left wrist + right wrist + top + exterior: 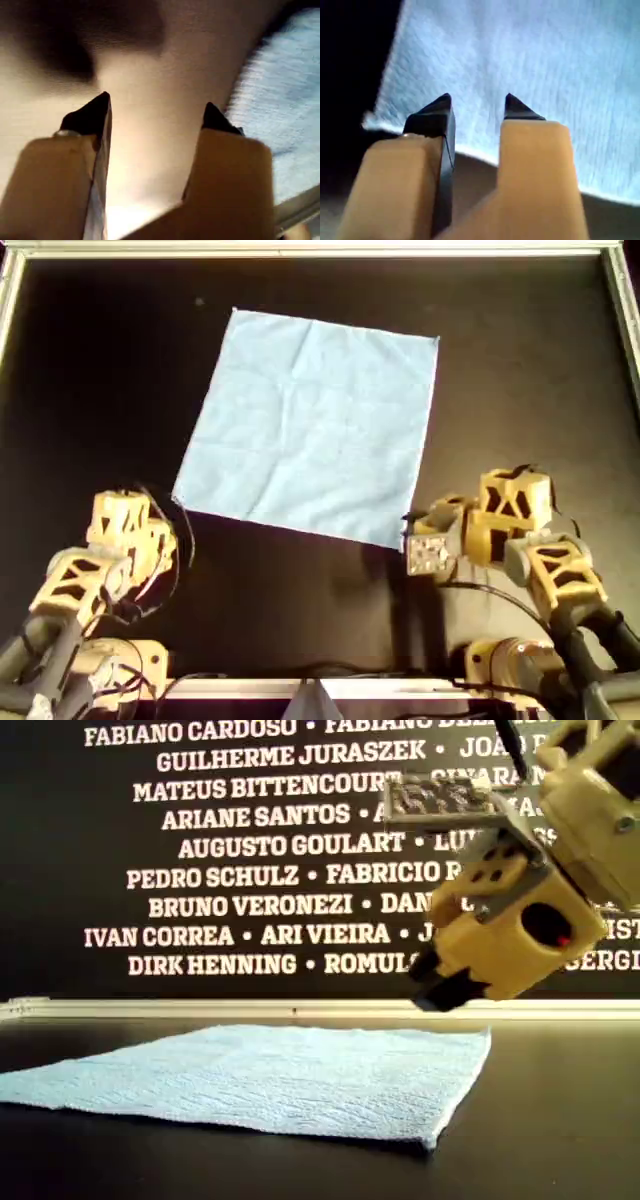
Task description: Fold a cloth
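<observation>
The cloth (310, 420) is a plain pale sky-blue with no pattern (only faint crease lines cross it), and it lies on a black worktop (90, 390) edged by a pale silvery frame (300, 248). Both arms are a yellowish tan with black openings in their shells, and my first gripper (155, 117) and my second gripper (474, 107) each show tan bodies ending in black fingertips (432, 112). Behind the worktop, a black wall (60, 840) carries rows of names in white capital letters.

Cloth (312, 420) flat on table (90, 390), between both arms.
</observation>
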Robot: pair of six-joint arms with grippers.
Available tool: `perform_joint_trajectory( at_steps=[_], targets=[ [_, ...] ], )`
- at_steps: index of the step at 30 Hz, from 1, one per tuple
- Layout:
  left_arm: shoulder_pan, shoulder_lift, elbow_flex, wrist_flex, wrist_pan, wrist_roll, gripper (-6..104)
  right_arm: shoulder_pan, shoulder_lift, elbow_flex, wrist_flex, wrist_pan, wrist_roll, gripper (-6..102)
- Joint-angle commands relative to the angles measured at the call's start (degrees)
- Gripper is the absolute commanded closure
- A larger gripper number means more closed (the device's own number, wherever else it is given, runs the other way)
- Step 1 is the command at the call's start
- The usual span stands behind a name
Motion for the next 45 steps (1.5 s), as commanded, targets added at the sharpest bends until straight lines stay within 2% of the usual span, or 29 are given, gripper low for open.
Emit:
perform_joint_trajectory(
  at_steps=[1,2,4,6,8,11,14,16,20,23,26,32,34,36,37,39,42,45],
  targets=[
    [1.0,0.0,-3.4,-1.1,0.0,0.4,34,-1.2,0.8,-5.3,0.4,-1.2,0.35,53],
    [0.6,0.0,-3.4,-1.3,-0.1,0.2,34,-0.4,1.1,-5.4,0.4,-1.3,-0.26,53],
    [1.0,0.1,-3.4,-1.6,-0.1,-0.4,34,0.6,-0.4,-5.8,0.4,-1.4,0.44,53],
    [1.2,0.1,-3.3,-3.4,-0.2,0.3,33,1.7,-0.4,-5.6,1.6,-0.4,-0.26,53],
    [1.3,0.0,-2.2,-8.1,-0.4,0.4,32,1.8,-0.5,-5.1,1.8,-1.2,-0.35,53],
    [1.3,-1.2,-1.9,-16.4,-0.4,0.4,27,1.8,-1.1,-5.8,4.0,-0.4,-0.35,53],
    [1.3,-2.2,-1.5,-19.7,-0.4,0.4,22,1.9,-3.6,-7.2,7.9,-0.3,-0.62,52],
    [1.3,-2.8,-1.3,-19.7,-0.4,0.4,20,1.9,-6.9,-8.5,9.3,-0.3,-1.76,52],
    [1.3,-6.3,-1.3,-20.4,-0.4,0.4,20,6.0,-13.8,-11.0,11.7,-0.3,-5.98,46],
    [1.3,-9.9,-1.5,-20.7,-0.4,0.4,20,10.8,-15.4,-12.8,12.0,-0.3,-5.89,37],
    [1.3,-12.8,-2.5,-20.8,-0.4,0.4,20,12.5,-16.5,-14.2,11.9,-0.3,-5.89,29],
    [1.3,-13.5,-2.6,-20.9,-0.4,0.4,20,11.8,-18.5,-15.1,10.5,0.4,-5.71,25],
    [1.3,-13.6,-2.6,-20.9,-0.4,0.4,20,11.7,-19.8,-15.1,9.6,3.5,-5.62,25],
    [1.3,-13.6,-2.7,-20.9,-0.4,0.4,20,12.3,-20.7,-15.1,8.5,10.3,-5.45,25],
    [1.3,-13.6,-2.8,-20.9,-0.4,0.4,20,12.7,-20.7,-15.1,8.5,14.1,-4.92,25],
    [1.3,-13.6,-3.3,-20.9,-0.4,0.4,20,14.0,-19.3,-15.0,8.5,19.8,-3.08,25],
    [1.3,-14.0,-3.6,-20.9,-0.4,0.4,20,17.8,-19.2,-15.0,8.5,24.7,-1.14,25],
    [1.3,-14.2,-3.6,-20.9,-0.4,0.4,20,19.7,-19.3,-15.1,8.3,26.9,-0.97,25]
  ],
)
